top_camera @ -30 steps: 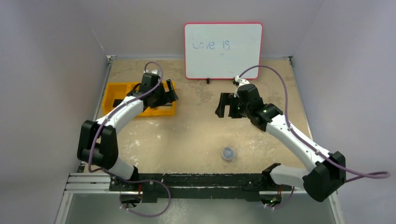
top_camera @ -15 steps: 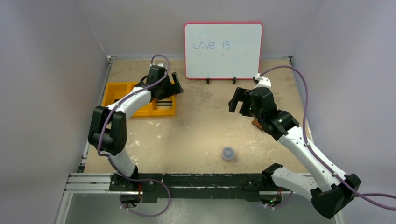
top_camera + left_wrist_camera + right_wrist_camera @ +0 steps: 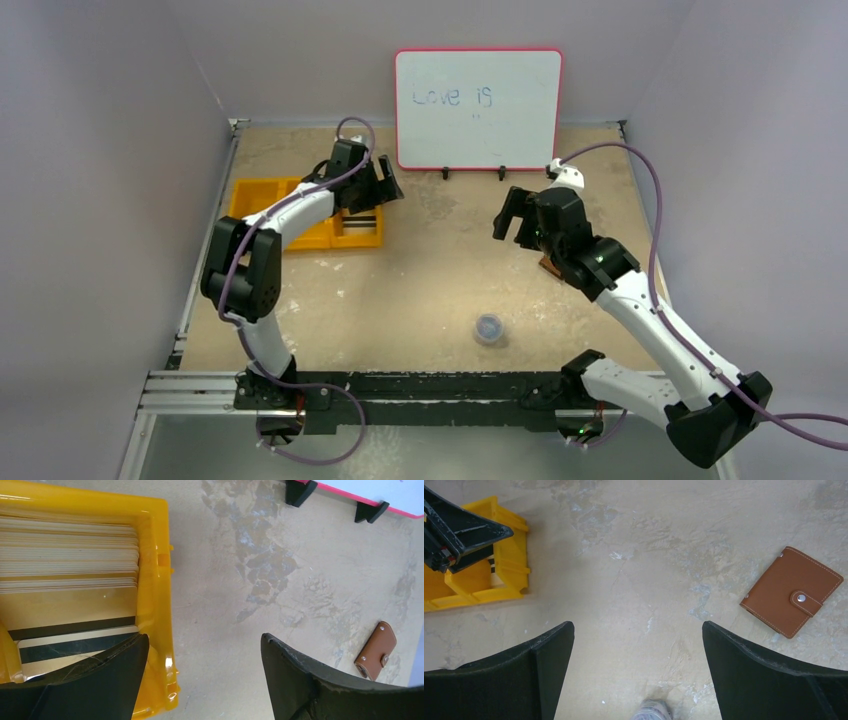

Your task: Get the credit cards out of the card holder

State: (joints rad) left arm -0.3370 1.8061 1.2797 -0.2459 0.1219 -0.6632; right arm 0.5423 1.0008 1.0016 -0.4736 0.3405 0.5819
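The card holder (image 3: pixel 791 591), a brown leather wallet, lies closed on the table with its snap tab shut. It also shows in the left wrist view (image 3: pixel 376 650), and its edge peeks out under my right arm (image 3: pixel 549 264). Credit cards (image 3: pixel 70 555) are stacked in the yellow bin (image 3: pixel 155 580), with a dark-striped card (image 3: pixel 75 639) in front. My left gripper (image 3: pixel 202 637) is open and empty above the bin's right wall; it also shows in the top view (image 3: pixel 385 185). My right gripper (image 3: pixel 637 625) is open and empty above bare table, left of the wallet; it also shows in the top view (image 3: pixel 512 215).
A whiteboard (image 3: pixel 478 108) reading "Love is" stands at the back on black feet (image 3: pixel 300 490). A small clear cup (image 3: pixel 488 328) sits near the table's front middle and also shows in the right wrist view (image 3: pixel 651 711). The yellow bin (image 3: pixel 262 197) sits at the left.
My left gripper has moved right and back, from over the bin to its right edge. My right gripper swung right and back, then held still. Both stayed open.
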